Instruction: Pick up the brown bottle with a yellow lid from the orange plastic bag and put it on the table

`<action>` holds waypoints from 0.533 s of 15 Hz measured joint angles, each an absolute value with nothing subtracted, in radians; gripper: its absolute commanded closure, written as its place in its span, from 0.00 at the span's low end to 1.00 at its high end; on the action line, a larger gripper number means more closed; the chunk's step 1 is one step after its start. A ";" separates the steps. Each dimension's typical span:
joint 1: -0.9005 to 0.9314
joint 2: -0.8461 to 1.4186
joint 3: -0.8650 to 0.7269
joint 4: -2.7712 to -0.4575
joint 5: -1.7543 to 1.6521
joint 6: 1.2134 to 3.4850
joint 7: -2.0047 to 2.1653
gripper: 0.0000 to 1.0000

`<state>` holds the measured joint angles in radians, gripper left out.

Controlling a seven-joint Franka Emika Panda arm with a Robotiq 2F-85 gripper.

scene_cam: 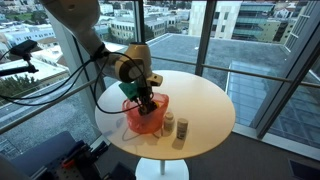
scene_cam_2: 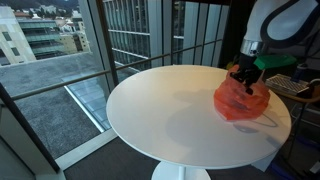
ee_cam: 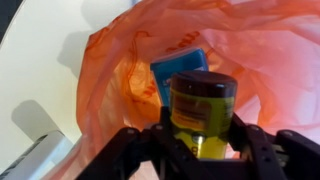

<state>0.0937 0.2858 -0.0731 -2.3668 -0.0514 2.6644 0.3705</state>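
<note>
In the wrist view my gripper (ee_cam: 200,140) is shut on a brown bottle (ee_cam: 201,108) with a yellow lid, held inside the orange plastic bag (ee_cam: 120,75). The yellow lid end sits between the fingers, mostly hidden. In both exterior views the gripper (scene_cam: 146,99) (scene_cam_2: 247,76) reaches into the bag (scene_cam: 146,116) (scene_cam_2: 243,100) on the round white table (scene_cam: 200,100) (scene_cam_2: 170,110); the bottle is too small to make out there.
A blue packet (ee_cam: 175,72) lies inside the bag. Two small bottles (scene_cam: 169,124) (scene_cam: 182,129) stand on the table beside the bag. A white object (ee_cam: 40,160) lies at the bag's edge. Glass walls surround the table.
</note>
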 measured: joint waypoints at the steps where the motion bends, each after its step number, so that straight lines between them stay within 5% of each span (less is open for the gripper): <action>1: 0.094 0.272 -0.073 -2.367 -0.051 2.654 0.370 0.71; 8: 0.094 0.158 -0.063 -2.382 -0.051 2.556 0.357 0.71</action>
<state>0.0935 0.1581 -0.0628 -2.3820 -0.0514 2.5558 0.3571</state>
